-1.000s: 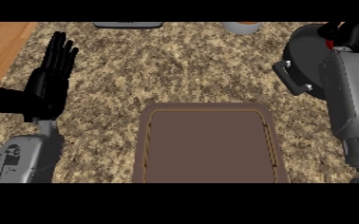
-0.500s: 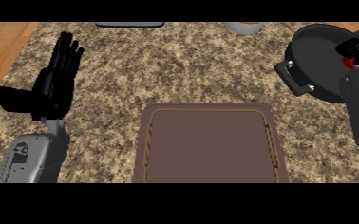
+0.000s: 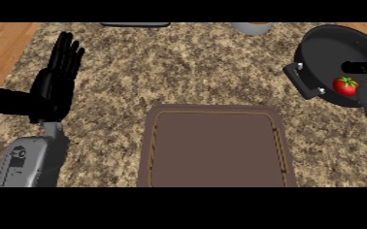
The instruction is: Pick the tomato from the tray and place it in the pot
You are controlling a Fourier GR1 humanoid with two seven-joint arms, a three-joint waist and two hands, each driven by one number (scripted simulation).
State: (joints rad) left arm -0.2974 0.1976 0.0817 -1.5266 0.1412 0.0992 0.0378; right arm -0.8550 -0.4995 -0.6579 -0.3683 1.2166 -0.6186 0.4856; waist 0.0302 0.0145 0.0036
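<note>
Spreading across the view is the speckled brown granite counter (image 3: 186, 68), with the flat brown rectangular tray (image 3: 215, 148) low at centre, nothing on it. At the right edge stands the black round pot (image 3: 326, 43), and the small red tomato (image 3: 345, 86) lies inside it, well apart from the left hand (image 3: 54, 85), resting open, fingers straight, holding nothing. Part of the right hand shows at the right edge.

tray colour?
Brown: the tray is dark brown with a lighter brown rim, seen in the head view.
</note>
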